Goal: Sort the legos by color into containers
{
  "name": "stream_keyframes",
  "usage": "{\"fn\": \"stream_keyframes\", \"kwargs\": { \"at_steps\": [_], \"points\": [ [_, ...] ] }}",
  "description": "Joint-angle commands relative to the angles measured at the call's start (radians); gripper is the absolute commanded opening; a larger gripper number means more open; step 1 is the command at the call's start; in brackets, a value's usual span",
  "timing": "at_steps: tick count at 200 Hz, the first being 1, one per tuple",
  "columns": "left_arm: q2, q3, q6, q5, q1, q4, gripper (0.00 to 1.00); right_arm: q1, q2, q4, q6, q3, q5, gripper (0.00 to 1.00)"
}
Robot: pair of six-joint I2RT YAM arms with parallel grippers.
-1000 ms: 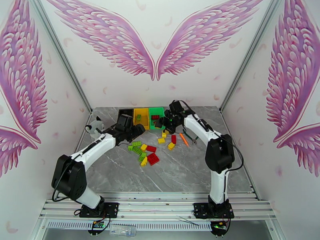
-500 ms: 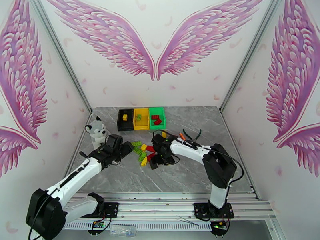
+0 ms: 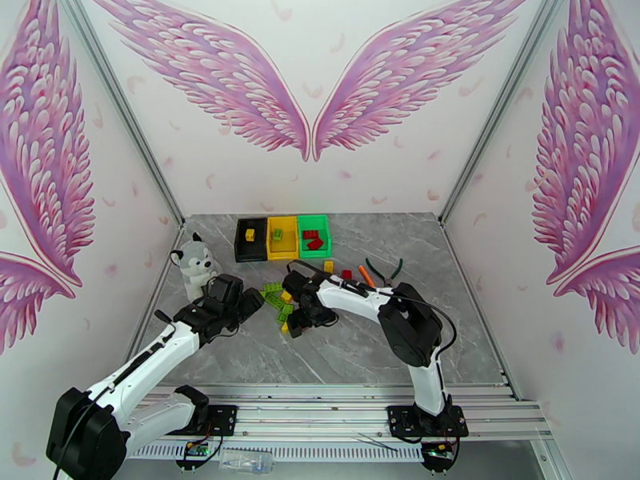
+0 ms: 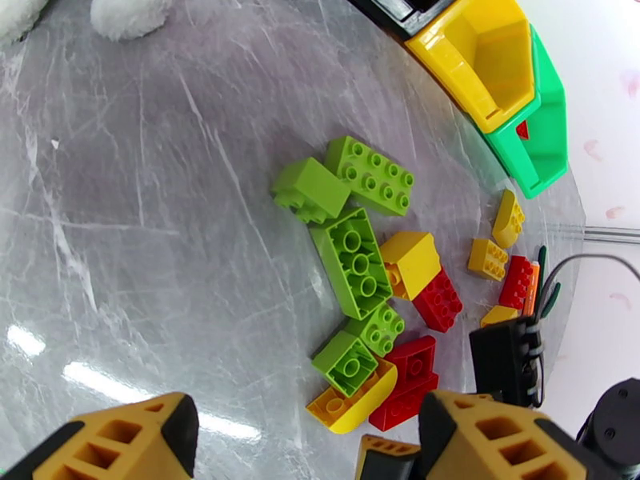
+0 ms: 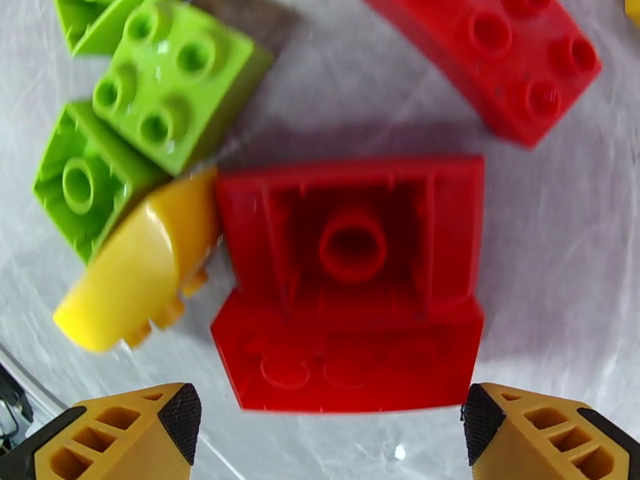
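Legos [image 3: 274, 298] are heaped near the bins [image 3: 282, 254]; one red brick [image 5: 352, 282] is flanked by the spread right hand [image 5: 330, 414], and the left hand [image 4: 308, 418] is spread wide too.

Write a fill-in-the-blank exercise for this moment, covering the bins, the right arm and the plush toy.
In the top view, the leftmost of the containers is ____. The green bin holds ____ legos. The right gripper, fingers open, hangs over a ____ brick lying hollow side up. The plush husky stands nearer the ____ arm.
Missing words: black; red; red; left.
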Motion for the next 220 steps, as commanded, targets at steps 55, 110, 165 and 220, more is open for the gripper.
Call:
{"fn": "stream_keyframes", "kwargs": {
  "at_steps": [55, 110, 165, 220],
  "points": [
    [0.014, 0.03, 0.006, -0.01, -0.003, -0.023, 0.77, -0.035, 0.083, -0.059, -0.011, 0.095, 0.02, 0.81],
    [0.058, 0.063, 0.012, 0.005, -0.006, -0.01, 0.77, -0.059, 0.084, -0.056, -0.016, 0.107, -0.004, 0.66],
    [0.197, 0.151, 0.007, 0.109, -0.014, 0.1, 0.77, -0.111, -0.021, -0.037, 0.01, 0.044, -0.064, 0.62],
    [0.439, 0.325, -0.058, 0.271, -0.016, 0.325, 0.77, -0.264, -0.109, 0.044, 0.095, 0.041, -0.261, 0.6]
  ]
}}
